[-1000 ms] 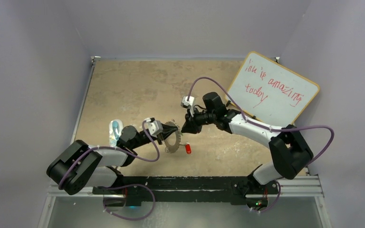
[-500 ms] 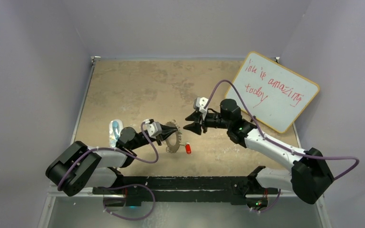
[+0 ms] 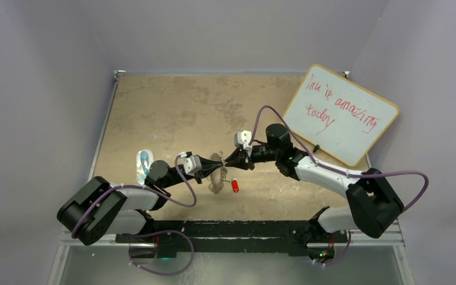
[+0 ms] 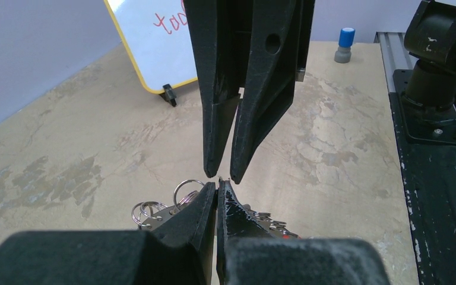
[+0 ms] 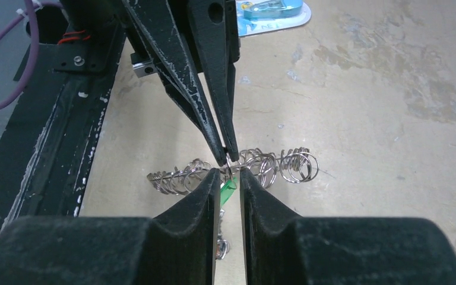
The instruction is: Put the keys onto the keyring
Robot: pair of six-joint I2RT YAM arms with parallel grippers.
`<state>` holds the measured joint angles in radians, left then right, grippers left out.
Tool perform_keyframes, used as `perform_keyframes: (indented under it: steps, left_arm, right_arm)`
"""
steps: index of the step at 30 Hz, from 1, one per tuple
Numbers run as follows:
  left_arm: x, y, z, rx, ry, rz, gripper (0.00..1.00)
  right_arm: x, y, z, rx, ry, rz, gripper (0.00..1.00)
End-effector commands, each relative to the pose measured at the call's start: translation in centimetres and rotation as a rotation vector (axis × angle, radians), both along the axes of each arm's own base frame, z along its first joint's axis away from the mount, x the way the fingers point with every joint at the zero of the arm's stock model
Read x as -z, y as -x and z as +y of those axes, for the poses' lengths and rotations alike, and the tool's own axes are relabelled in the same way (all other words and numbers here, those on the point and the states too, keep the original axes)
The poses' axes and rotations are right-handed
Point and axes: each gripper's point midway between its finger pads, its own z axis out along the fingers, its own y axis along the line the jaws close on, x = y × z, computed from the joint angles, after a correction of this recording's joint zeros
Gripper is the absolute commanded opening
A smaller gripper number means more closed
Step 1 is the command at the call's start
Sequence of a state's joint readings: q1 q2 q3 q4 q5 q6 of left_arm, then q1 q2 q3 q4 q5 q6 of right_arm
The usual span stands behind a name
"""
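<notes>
**Inspector:** Left pincer (image 4: 217,185)?

**Assistant:** Closed tight on the rim of the keyring (image 5: 273,166). Small loops of the fringe show on either side of its tips. From the right wrist the ring is seen edge-on, a band of loops running across the view.

**Inspector:** Right pincer (image 5: 227,173)?

**Assistant:** Tip to tip with the left one, meeting it at the same spot on the rim. Its jaws stand narrowly apart.

**Inspector:** Anything in them?

**Assistant:** Only a thin bit of metal shows at the gap, by the left pincer's tips. Whether it is pinched or merely lies between the jaws, I cannot tell.

**Inspector:** The red key (image 3: 235,186)?

**Assistant:** On the desk (image 3: 172,113), just beside the ring's near edge, apart from both pincers. Whether it touches the ring, I cannot tell.

**Inspector:** Further out?

**Assistant:** A clear bluish object (image 3: 144,163) lies by the left arm near the desk's left edge. A whiteboard (image 3: 344,110) with red writing leans at the far right, well apart from the ring.
</notes>
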<state>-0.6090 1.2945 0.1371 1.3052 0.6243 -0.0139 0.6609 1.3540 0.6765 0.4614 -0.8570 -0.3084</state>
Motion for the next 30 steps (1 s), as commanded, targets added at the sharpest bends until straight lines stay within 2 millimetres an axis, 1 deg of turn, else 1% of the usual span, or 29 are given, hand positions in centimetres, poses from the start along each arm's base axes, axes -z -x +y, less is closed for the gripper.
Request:
perform_keyframes:
  steps: [1,6,13,14,15,17,19,21,30]
  left_arm:
    - [-2.0,0.6,-0.1,0.026,0.045,-0.085,0.00]
    - [-2.2,0.7,-0.1,0.026,0.048,-0.088,0.00]
    - [-2.3,0.7,-0.1,0.025,0.048,-0.089,0.00]
    - [-2.3,0.6,-0.1,0.024,0.048,-0.088,0.00]
    - [-2.3,0.7,-0.1,0.025,0.048,-0.089,0.00]
    - [-2.3,0.6,-0.1,0.025,0.048,-0.088,0.00]
    - [-2.3,0.6,-0.1,0.024,0.047,-0.087,0.00]
    - [-2.3,0.6,-0.1,0.024,0.047,-0.087,0.00]
    - [-2.3,0.5,-0.1,0.022,0.046,-0.085,0.00]
  right_arm:
    - [-2.3,0.1,0.7,-0.067,-0.062,-0.113,0.21]
    - [-1.6,0.2,0.7,-0.087,-0.056,-0.105,0.23]
    - [-0.8,0.1,1.2,-0.109,-0.044,-0.082,0.21]
    - [-0.7,0.1,1.2,-0.113,-0.044,-0.080,0.20]
    - [-0.7,0.0,1.2,-0.113,-0.043,-0.079,0.17]
    - [-0.8,0.0,1.4,-0.118,-0.047,-0.081,0.09]
    - [-1.0,-0.1,1.4,-0.121,-0.050,-0.079,0.07]
    - [-1.3,-0.1,1.5,-0.120,-0.057,-0.080,0.08]
    - [-2.6,0.5,1.1,-0.116,-0.093,-0.117,0.18]
